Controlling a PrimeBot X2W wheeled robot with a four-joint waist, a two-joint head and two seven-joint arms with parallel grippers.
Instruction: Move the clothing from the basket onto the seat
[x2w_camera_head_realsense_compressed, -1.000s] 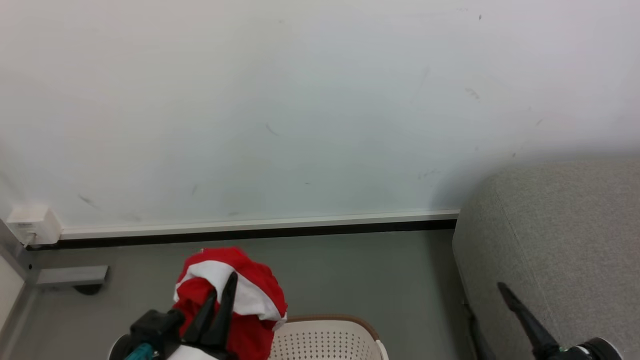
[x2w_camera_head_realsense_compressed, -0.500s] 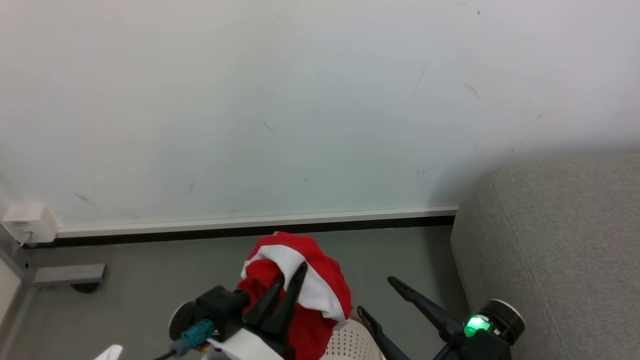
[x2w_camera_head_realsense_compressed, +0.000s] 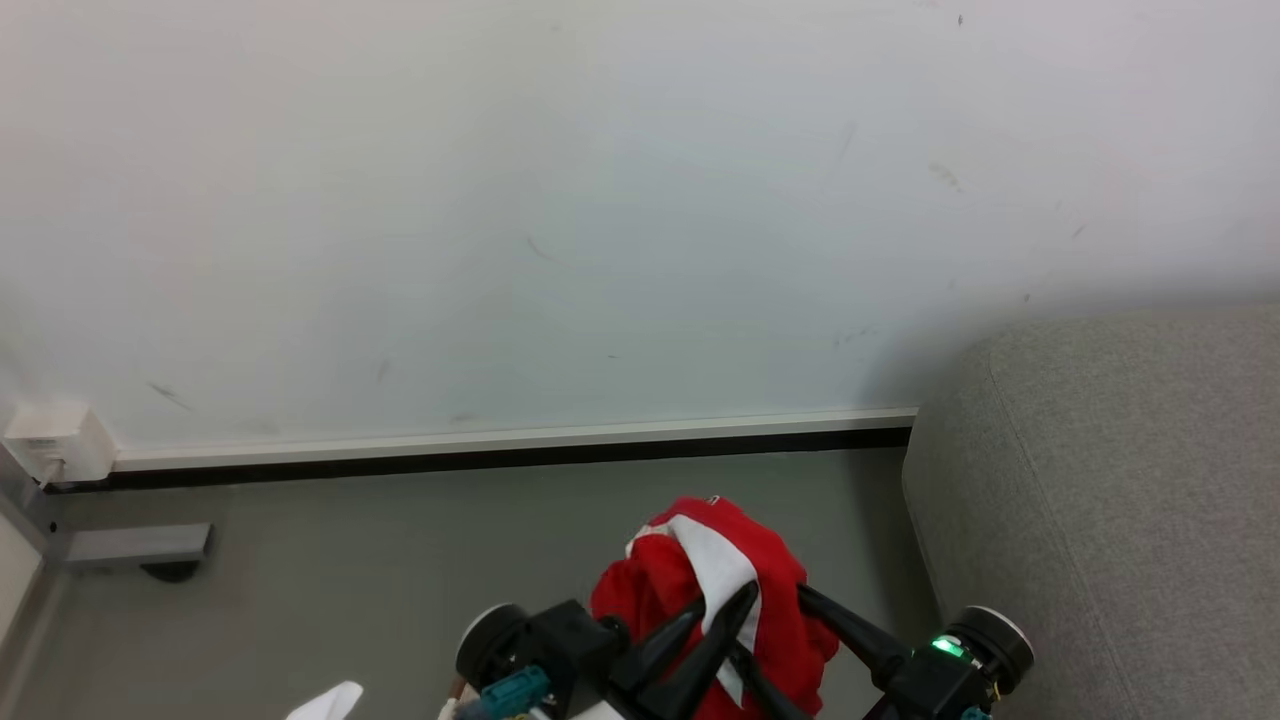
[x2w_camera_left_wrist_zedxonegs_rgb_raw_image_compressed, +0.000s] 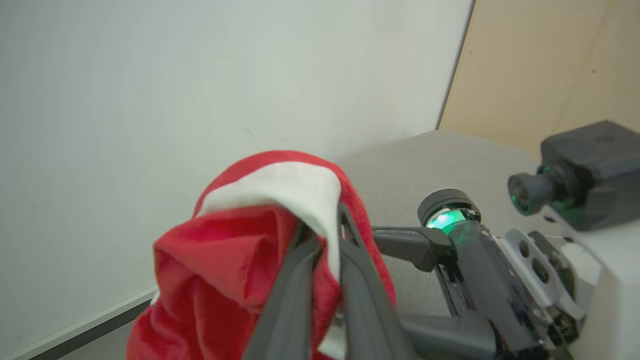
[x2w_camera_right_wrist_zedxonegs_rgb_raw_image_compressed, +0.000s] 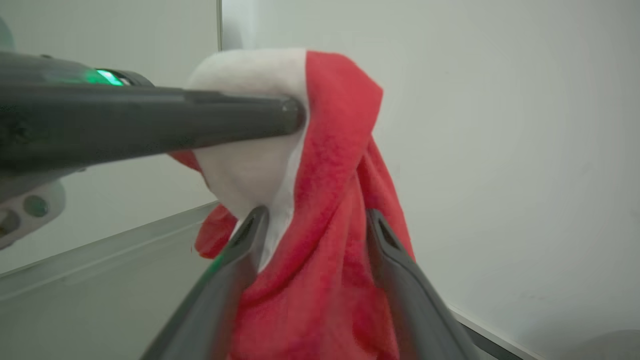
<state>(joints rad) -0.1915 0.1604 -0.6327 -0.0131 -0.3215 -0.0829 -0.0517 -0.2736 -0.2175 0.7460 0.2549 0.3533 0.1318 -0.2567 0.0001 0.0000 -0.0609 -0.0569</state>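
Note:
A red garment with a white panel, part of the clothing (x2w_camera_head_realsense_compressed: 700, 570), hangs in the air over the grey floor. My left gripper (x2w_camera_head_realsense_compressed: 728, 600) is shut on its white panel, the two fingers pressed together (x2w_camera_left_wrist_zedxonegs_rgb_raw_image_compressed: 325, 232). My right gripper (x2w_camera_head_realsense_compressed: 770, 625) is open, and its fingers (x2w_camera_right_wrist_zedxonegs_rgb_raw_image_compressed: 375, 225) stand on either side of the hanging red fabric without squeezing it. The left gripper's finger (x2w_camera_right_wrist_zedxonegs_rgb_raw_image_compressed: 200, 120) crosses the right wrist view from the left. The seat (x2w_camera_head_realsense_compressed: 1110, 500), a grey woven sofa, rises at the right, a little beyond the garment. The basket is almost wholly hidden behind the left gripper and the garment.
A white wall with a pale skirting board (x2w_camera_head_realsense_compressed: 500, 440) runs behind the floor. A white socket box (x2w_camera_head_realsense_compressed: 50, 440) and a grey bracket (x2w_camera_head_realsense_compressed: 140, 545) sit at the far left. A small white scrap (x2w_camera_head_realsense_compressed: 325, 700) shows at the bottom edge.
My left gripper has carried the garment to the right, toward the sofa. My right gripper has swung in from the right and now straddles the hanging fabric. The basket has slipped below the frame.

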